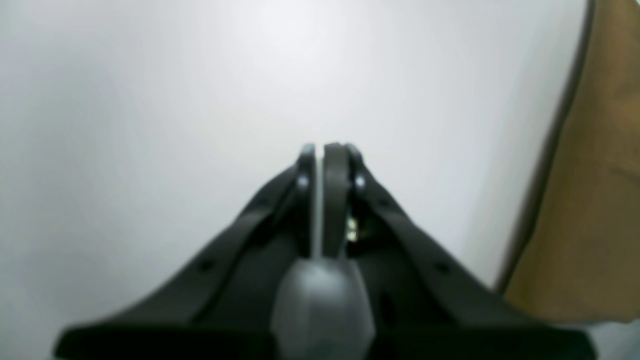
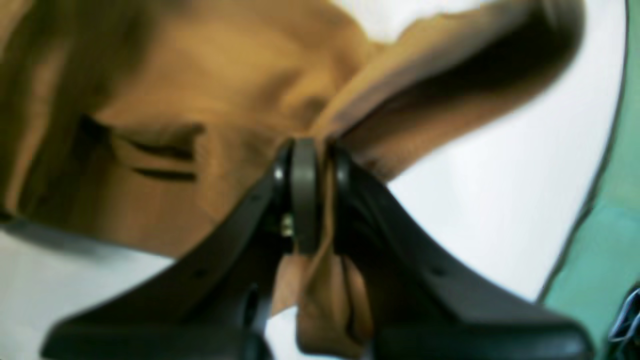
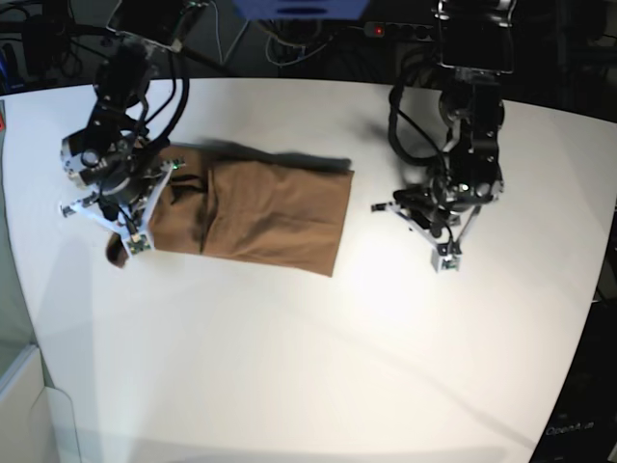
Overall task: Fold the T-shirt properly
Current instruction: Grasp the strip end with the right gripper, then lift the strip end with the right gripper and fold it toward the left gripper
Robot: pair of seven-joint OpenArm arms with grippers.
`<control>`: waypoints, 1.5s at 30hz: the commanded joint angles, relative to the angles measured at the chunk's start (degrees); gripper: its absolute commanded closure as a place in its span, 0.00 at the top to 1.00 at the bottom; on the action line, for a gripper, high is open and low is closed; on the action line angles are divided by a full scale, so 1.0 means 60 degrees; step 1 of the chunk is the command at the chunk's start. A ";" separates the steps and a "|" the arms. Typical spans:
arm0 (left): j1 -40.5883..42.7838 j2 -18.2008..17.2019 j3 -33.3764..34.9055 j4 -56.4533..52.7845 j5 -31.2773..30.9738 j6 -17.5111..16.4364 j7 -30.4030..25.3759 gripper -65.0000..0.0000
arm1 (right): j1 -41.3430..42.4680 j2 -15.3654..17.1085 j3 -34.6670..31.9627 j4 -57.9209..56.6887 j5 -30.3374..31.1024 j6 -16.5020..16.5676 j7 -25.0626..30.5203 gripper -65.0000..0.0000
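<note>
The brown T-shirt [image 3: 270, 207] lies as a folded oblong on the white table [image 3: 318, 367], left of the middle. My right gripper [image 3: 128, 241] is at the shirt's left end. In the right wrist view it [image 2: 320, 150] is shut on a bunched fold of the T-shirt [image 2: 200, 100], and cloth hangs down between the fingers. My left gripper [image 3: 445, 258] hovers over bare table, well to the right of the shirt. The left wrist view shows that gripper [image 1: 320, 147] shut with nothing in it, and the T-shirt [image 1: 595, 200] only along the right edge.
Cables and dark equipment [image 3: 289, 19] crowd the space behind the table's far edge. The table's curved left edge is close to my right arm, with green floor [image 2: 600, 240] beyond it. White tabletop stretches across the front.
</note>
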 commanded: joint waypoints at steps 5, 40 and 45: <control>-0.0131 -0.0013 -0.0015 0.0126 -0.0082 -0.0020 -0.0148 0.03 | 0.0083 -0.0104 -0.1157 0.0169 -0.0391 -0.0012 0.0062 0.05; -0.0189 0.0177 0.0571 0.0126 -0.0023 -0.0020 -0.0163 0.03 | 0.0888 -0.0336 -0.5948 0.0696 -0.0128 -0.0012 -0.2575 0.05; -0.0131 0.0192 0.0586 0.0126 -0.0097 -0.0020 -0.0617 0.03 | 0.0844 -0.0336 -0.6432 0.0667 0.0576 -0.0012 -0.2575 0.05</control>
